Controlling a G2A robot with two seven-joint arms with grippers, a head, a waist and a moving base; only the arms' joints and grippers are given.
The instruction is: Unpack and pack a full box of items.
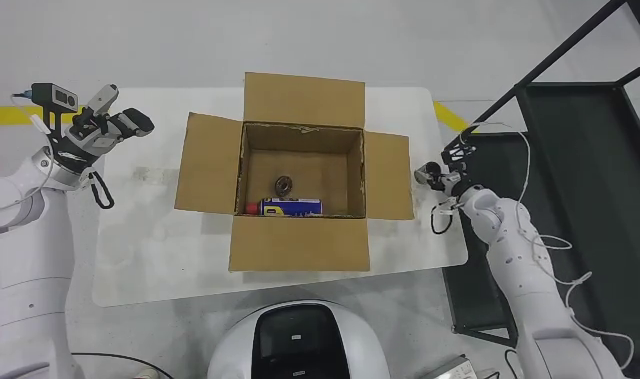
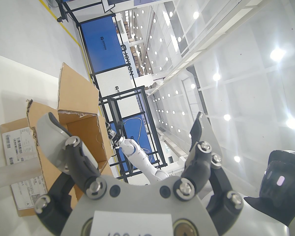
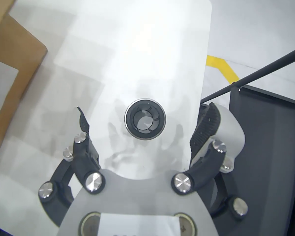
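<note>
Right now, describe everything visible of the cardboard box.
The cardboard box is brown corrugated board, standing upright and open in the middle of the white table, its four flaps folded outward. One flap edge looks torn, and white labels sit on an outer face. Inside, on its floor, lie a dark ring-shaped part and a blue-and-white packet with a red end against the near wall.

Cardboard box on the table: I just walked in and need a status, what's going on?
The box, flaps open, holds a round part and a blue-and-white pack. The right gripper hangs open over a black metal-rimmed ring lying on the table beside the box. The left gripper is open and empty, raised on the other side.
</note>
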